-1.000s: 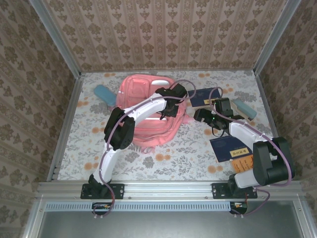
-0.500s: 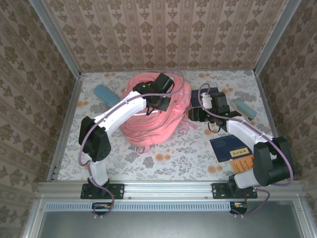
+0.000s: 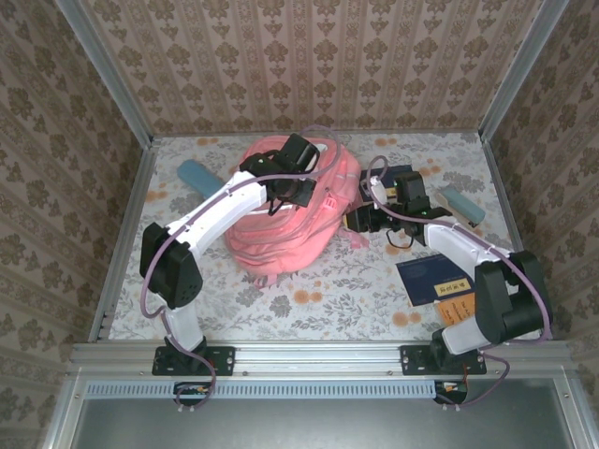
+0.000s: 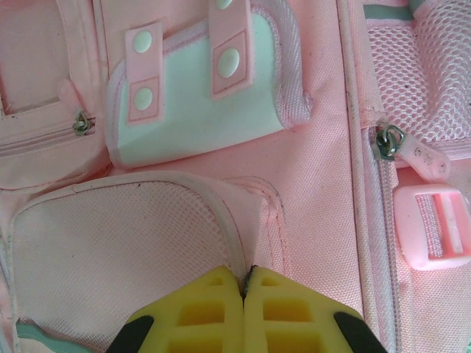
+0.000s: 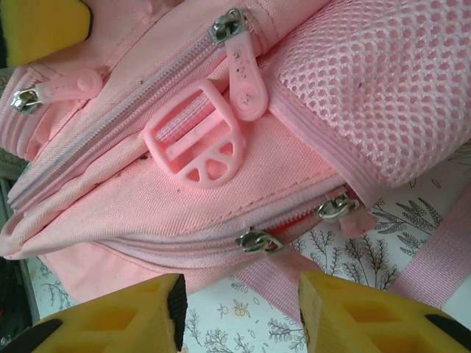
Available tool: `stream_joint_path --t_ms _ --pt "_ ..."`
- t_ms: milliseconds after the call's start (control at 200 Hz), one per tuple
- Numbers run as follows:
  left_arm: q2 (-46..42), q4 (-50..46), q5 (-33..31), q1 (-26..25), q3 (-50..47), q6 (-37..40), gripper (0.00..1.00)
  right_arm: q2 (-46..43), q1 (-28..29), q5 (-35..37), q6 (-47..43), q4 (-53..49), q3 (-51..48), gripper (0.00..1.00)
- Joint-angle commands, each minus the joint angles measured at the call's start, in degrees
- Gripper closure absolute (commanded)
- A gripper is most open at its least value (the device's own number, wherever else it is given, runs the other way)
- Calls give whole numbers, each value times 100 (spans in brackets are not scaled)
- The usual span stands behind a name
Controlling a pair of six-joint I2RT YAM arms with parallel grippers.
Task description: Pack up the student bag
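The student bag (image 3: 281, 234), a soft pink backpack, lies bunched up at the middle back of the table. My left gripper (image 3: 285, 192) is on top of it, and the left wrist view shows the yellow fingers (image 4: 245, 283) shut on a seam at the edge of a mesh pocket of the bag (image 4: 324, 191). My right gripper (image 3: 354, 220) is at the bag's right side. Its jaws (image 5: 239, 294) stand apart just below a zip line, where two metal sliders (image 5: 255, 240) (image 5: 337, 209) sit close together. A pink strap runs beyond the fingertips. A pink buckle (image 5: 195, 143) lies above.
A blue case (image 3: 196, 175) lies left of the bag. Behind the right arm is a dark blue book (image 3: 398, 182), with a teal case (image 3: 462, 205) to its right. Another dark blue book (image 3: 432, 278) and an orange booklet (image 3: 457, 309) lie at the front right.
The left arm has pulled the bag's top up and back, bunching the bag. The right gripper has moved left to the bag's side and its jaws have narrowed.
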Motion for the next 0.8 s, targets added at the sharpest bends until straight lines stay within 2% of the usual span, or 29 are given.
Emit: stream_joint_path --t_ms 0,230,320,480,590,795 --pt "-416 461 -77 73 37 99 100 377 39 -315 -232 86 392 57" --pt "-447 472 -41 98 10 81 100 714 32 -520 -588 -43 467 60" --pt "-447 480 -63 99 16 78 100 756 33 -374 -720 -142 484 57" --pt "-480 504 -132 117 5 45 100 802 35 -397 -859 -291 567 46" --pt "-516 528 -124 130 -1 37 100 930 47 -410 -951 -508 759 43" --pt "-594 578 -161 161 -46 7 100 1195 80 -1119 -1066 -703 987 43"
